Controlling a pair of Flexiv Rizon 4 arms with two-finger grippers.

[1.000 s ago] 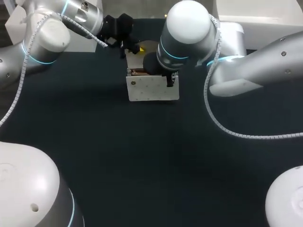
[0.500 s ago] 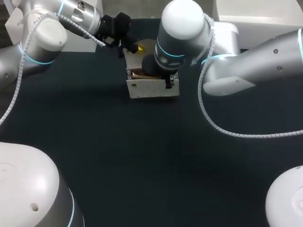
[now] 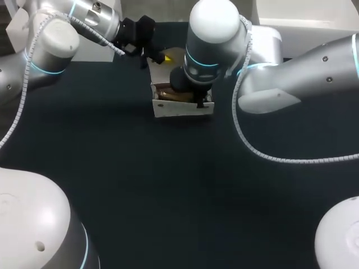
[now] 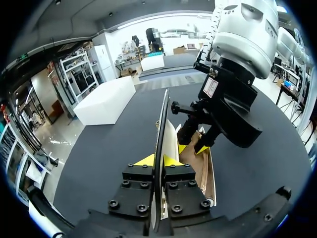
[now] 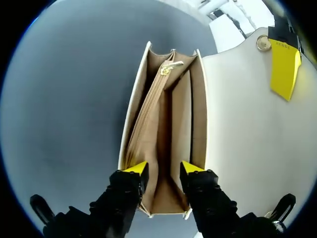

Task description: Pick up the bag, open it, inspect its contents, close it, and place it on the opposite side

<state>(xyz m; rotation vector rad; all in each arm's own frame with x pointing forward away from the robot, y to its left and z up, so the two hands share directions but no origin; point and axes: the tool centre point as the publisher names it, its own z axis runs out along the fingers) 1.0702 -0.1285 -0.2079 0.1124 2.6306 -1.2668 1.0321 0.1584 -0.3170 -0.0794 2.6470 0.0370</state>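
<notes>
The white bag point(image 3: 182, 107) stands open at the back middle of the dark table. Its flap point(image 4: 161, 119) is raised on edge, and my left gripper point(image 4: 159, 159) is shut on that flap's rim. Looking down from the right wrist, I see the bag's point(image 5: 163, 109) tan inner compartments and a zip pull. My right gripper point(image 5: 163, 168) hangs over the bag's mouth, its fingers apart and pinching nothing. The flap point(image 5: 242, 124) lies beside it, with a yellow tip of the left gripper on its far edge. From the left wrist, the right gripper point(image 4: 193, 144) shows above the opening.
The dark table point(image 3: 168, 185) runs wide in front of the bag. A white block point(image 4: 106, 99) sits at the back left, near my left arm. My right arm's large white joint point(image 3: 216, 33) hangs over the bag.
My right gripper has opened from shut. The bag's front face, tilted up towards the camera before, has dropped upright and shows narrower. My left gripper kept its hold on the flap.
</notes>
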